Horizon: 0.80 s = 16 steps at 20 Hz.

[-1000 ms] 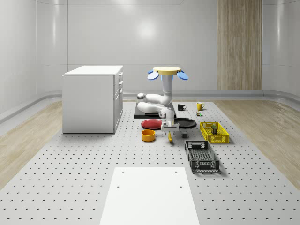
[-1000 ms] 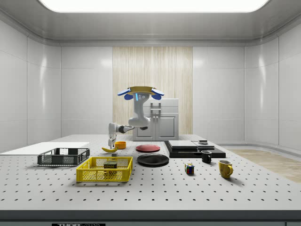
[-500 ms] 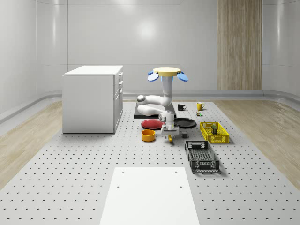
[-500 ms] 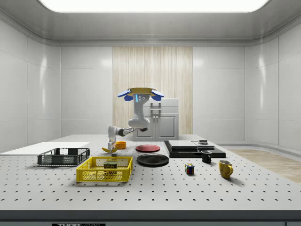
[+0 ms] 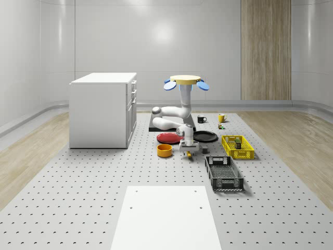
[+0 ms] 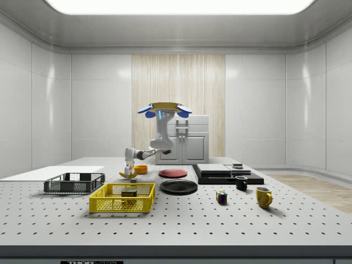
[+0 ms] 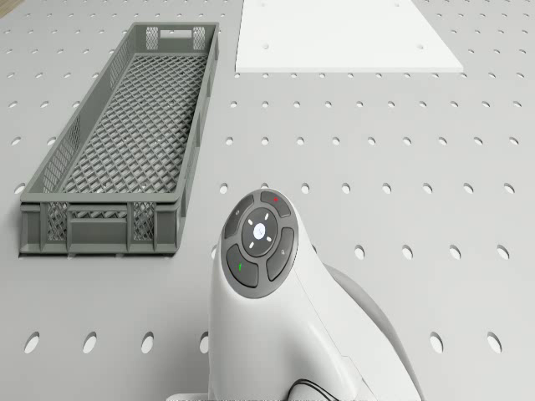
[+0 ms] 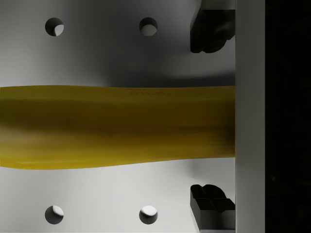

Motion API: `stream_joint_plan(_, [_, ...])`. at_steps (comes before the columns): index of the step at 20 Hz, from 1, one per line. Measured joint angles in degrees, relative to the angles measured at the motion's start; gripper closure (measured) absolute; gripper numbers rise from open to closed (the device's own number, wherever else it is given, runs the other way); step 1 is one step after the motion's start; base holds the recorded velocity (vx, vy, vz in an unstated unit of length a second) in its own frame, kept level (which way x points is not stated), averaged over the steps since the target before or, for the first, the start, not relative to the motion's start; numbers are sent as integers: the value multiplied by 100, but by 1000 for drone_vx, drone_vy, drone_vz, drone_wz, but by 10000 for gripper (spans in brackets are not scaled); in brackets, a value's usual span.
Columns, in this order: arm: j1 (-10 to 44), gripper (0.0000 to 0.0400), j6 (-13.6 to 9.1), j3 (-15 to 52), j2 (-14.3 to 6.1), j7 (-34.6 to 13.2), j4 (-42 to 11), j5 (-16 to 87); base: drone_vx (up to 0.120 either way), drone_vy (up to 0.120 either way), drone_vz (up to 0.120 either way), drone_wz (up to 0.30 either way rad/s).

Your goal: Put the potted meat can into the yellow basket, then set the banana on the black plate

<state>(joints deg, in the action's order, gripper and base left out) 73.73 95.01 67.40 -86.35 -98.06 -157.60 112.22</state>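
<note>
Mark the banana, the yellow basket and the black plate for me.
banana (image 8: 116, 127): wrist view, middle of its yellow body.
yellow basket (image 5: 238, 154): whole-scene view, its near wall.
black plate (image 6: 179, 187): side view, its bare middle.

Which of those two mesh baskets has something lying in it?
The yellow basket: a potted meat can lies inside it. The dark grey mesh crate, on the side view's left, holds nothing.

The gripper (image 5: 189, 150) is low over the banana (image 8: 116, 127), between the orange bowl (image 5: 165, 150) and the grey crate (image 5: 223, 172); bare table (image 5: 104, 172) lies in front.
</note>
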Motion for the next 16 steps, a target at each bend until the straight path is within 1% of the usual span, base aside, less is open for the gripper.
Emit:
stream_joint_plan(2, [12, 0, 6, -23, 9, 2, 19, 23, 0, 0, 0, 0])
stream_joint_plan(5, [21, 121, 9, -43, 21, 4, 35, 45, 0, 0, 0, 0])
stream_joint_plan(6, [22, 150, 8, -47, 25, 5, 38, 50, 0, 0, 0, 0])
stream_joint_plan(8, [24, 189, 6, -53, 31, 7, 42, 57, 0, 0, 0, 0])
stream_joint_plan(9, [24, 200, 4, -56, 34, 8, 44, 61, 0, 0, 0, 0])
stream_joint_plan(13, [21, 202, -22, -48, 45, -24, 40, 77, 0, 0, 0, 0])
stream_joint_plan(16, [-7, 202, -88, 70, 46, -34, -8, -21, 0, 0, 0, 0])
